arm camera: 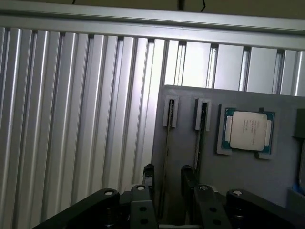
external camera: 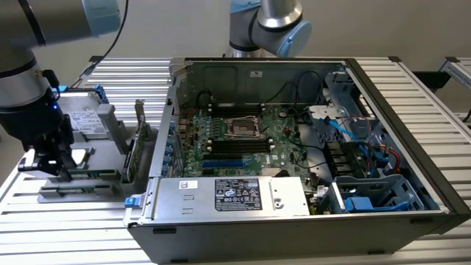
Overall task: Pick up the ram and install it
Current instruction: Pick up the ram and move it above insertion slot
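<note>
Nearest the wrist camera, the black two-fingered gripper (arm camera: 167, 175) points down at a flat grey holder plate (arm camera: 238, 176). Its fingers (arm camera: 148, 176) stand apart, released, one on each side of a thin dark-green ram stick (arm camera: 167, 143) that stands on edge in a narrow slot of the plate. A gap shows between each finger and the stick, so it grasps nothing. Just beside it, a second thin ram stick (arm camera: 199, 138) stands on edge in a parallel slot. Further along the plate, a square silver-topped processor chip (arm camera: 249, 130) lies flat in a shallow pocket. The plate rests on a table of ribbed aluminium slats (arm camera: 71, 119).

In the exterior view, the gripper (external camera: 53, 165) hangs from a grey robot arm (external camera: 22, 83) over the holder plate (external camera: 81, 190) at the exterior view's left. Between plate and computer, a taller green card with a metal bracket (external camera: 138, 138) stands upright. To the exterior view's right, an open black desktop computer case (external camera: 442, 187) lies on its side, well apart from the gripper. Inside, a green motherboard (external camera: 254, 146) lies flat, with long black memory slots (external camera: 235, 146) near its square processor socket (external camera: 241, 128). A silver power supply box (external camera: 235, 196) sits at the case's near edge.
</note>
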Available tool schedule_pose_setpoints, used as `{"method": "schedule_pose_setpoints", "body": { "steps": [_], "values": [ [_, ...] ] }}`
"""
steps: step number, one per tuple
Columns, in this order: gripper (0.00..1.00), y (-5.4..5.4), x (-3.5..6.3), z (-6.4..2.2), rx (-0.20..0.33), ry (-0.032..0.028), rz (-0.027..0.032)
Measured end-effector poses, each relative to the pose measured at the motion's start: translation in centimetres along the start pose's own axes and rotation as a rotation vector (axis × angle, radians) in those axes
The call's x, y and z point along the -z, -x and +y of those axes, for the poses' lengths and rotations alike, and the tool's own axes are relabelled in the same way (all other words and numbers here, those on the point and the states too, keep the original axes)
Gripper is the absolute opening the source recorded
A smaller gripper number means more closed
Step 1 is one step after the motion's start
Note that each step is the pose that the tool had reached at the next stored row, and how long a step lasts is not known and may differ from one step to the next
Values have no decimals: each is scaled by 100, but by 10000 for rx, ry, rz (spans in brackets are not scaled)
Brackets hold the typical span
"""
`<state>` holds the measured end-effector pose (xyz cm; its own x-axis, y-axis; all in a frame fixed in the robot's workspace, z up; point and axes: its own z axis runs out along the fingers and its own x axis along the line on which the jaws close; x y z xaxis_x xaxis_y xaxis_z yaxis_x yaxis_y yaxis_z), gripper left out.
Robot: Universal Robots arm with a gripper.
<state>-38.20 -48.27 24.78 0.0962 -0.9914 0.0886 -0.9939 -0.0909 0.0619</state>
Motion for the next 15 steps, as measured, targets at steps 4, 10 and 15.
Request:
{"method": "schedule_pose_setpoints", "body": {
  "steps": [4, 10, 15],
  "values": [
    [36, -10, -75, 0, 0, -1, -1],
    [36, -18, -184, -1, 0, -1, -3],
    [36, -18, -277, -4, 0, -3, -12]
  ]
}}
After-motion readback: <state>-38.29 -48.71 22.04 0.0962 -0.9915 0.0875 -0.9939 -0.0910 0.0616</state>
